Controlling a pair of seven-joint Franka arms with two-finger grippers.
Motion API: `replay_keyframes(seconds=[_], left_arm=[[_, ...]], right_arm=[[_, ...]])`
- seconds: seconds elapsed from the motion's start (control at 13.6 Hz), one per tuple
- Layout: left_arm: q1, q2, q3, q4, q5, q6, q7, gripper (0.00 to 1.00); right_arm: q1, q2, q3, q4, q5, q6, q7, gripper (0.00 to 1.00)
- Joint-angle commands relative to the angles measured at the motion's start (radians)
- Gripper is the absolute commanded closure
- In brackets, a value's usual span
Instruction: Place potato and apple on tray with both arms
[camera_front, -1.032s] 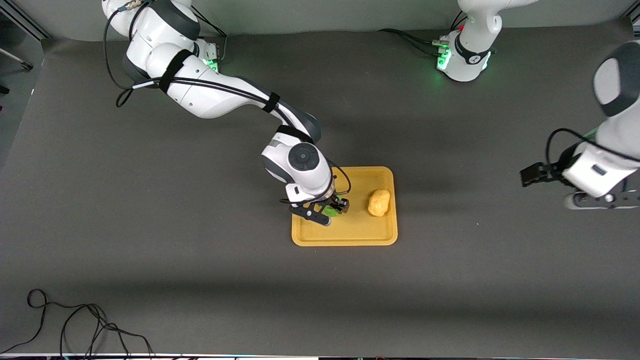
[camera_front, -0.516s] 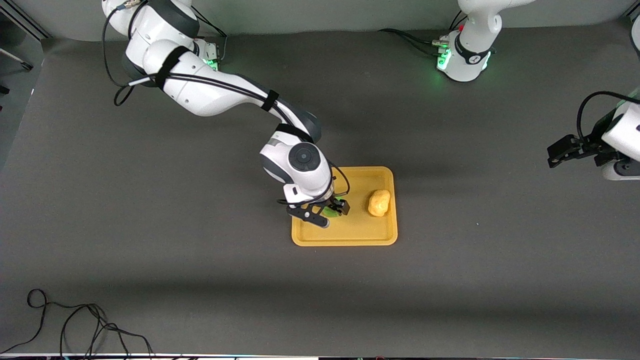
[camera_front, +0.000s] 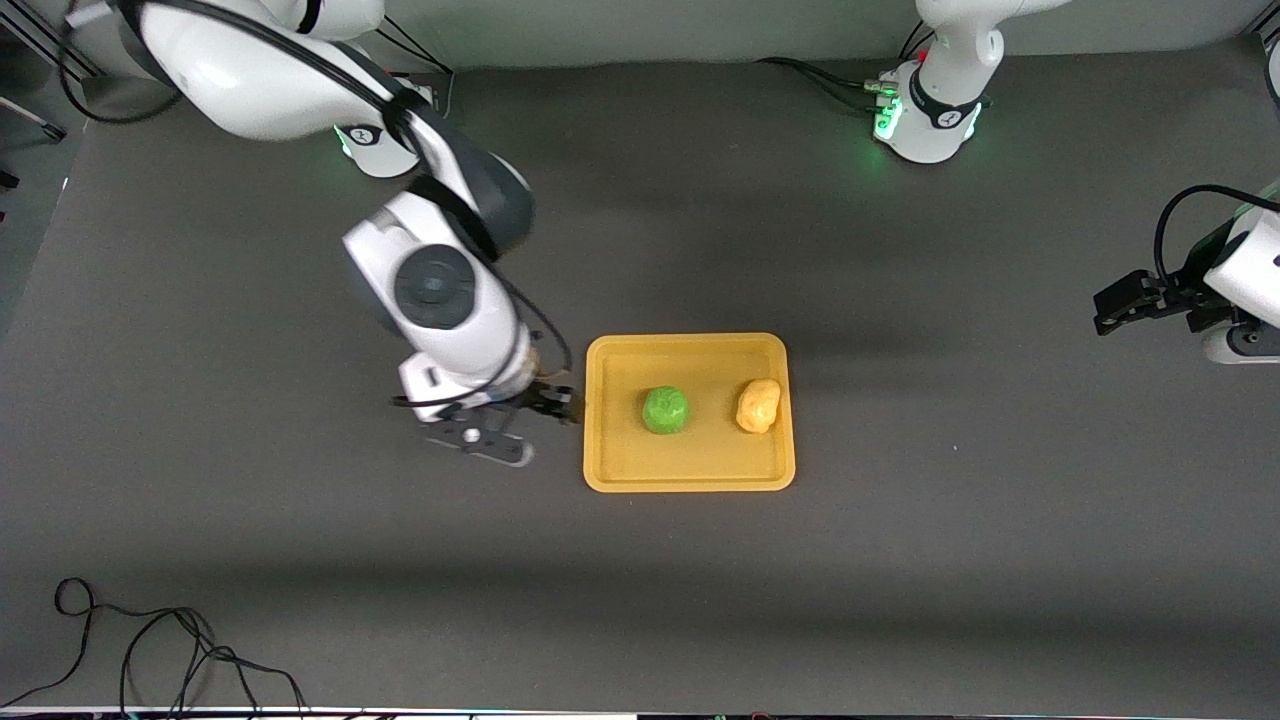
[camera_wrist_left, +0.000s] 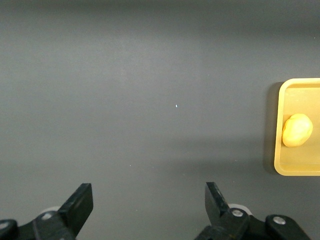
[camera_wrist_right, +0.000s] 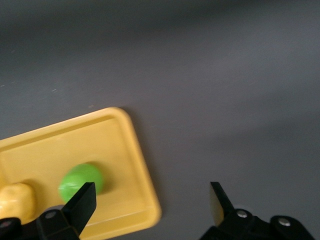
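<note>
The orange-yellow tray (camera_front: 690, 478) lies mid-table. The green apple (camera_front: 664, 410) and the yellow-tan potato (camera_front: 758, 405) both rest on it, apart from each other, the potato toward the left arm's end. My right gripper (camera_front: 512, 425) is open and empty, up in the air over bare table beside the tray's edge on the right arm's side. Its wrist view shows the gripper (camera_wrist_right: 151, 200), the apple (camera_wrist_right: 80, 181), the potato (camera_wrist_right: 17, 200) and the tray (camera_wrist_right: 127, 145). My left gripper (camera_front: 1125, 305) is open and empty, waiting over the table's left-arm end. Its wrist view (camera_wrist_left: 148, 200) shows the tray (camera_wrist_left: 279, 130) and the potato (camera_wrist_left: 297, 130).
A loose black cable (camera_front: 150, 650) lies at the table's corner nearest the camera, at the right arm's end. The left arm's base (camera_front: 930, 110) stands at the table's edge farthest from the camera. The table is a dark grey mat.
My right gripper let go of the apple, rose and moved off the tray toward the right arm's end. The apple now lies uncovered on the tray. The left arm drew back, then held still.
</note>
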Motion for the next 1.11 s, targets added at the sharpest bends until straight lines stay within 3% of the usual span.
replay_keyframes(seconds=[0.0,0.22,0.37,0.74,1.03], left_arm=[[-0.006,0.000,0.003,0.017,-0.010,-0.021,0.016,0.00],[-0.008,-0.012,0.001,0.014,-0.008,-0.023,0.015,0.00],[-0.006,-0.012,0.001,0.014,-0.010,-0.023,0.015,0.00],[-0.003,-0.011,0.001,0.008,-0.010,-0.011,0.016,0.00],[-0.005,-0.012,0.001,0.009,-0.010,-0.009,0.015,0.00]], right_arm=[[0.002,-0.251,-0.183,-0.263,0.093,0.040,-0.218,0.00],[0.004,-0.402,-0.407,-0.380,0.276,0.060,-0.468,0.00],[0.005,-0.478,-0.522,-0.425,0.293,0.044,-0.591,0.00],[0.007,-0.595,-0.656,-0.440,0.282,-0.088,-0.759,0.00],[0.008,-0.597,-0.657,-0.437,0.295,-0.079,-0.761,0.00]])
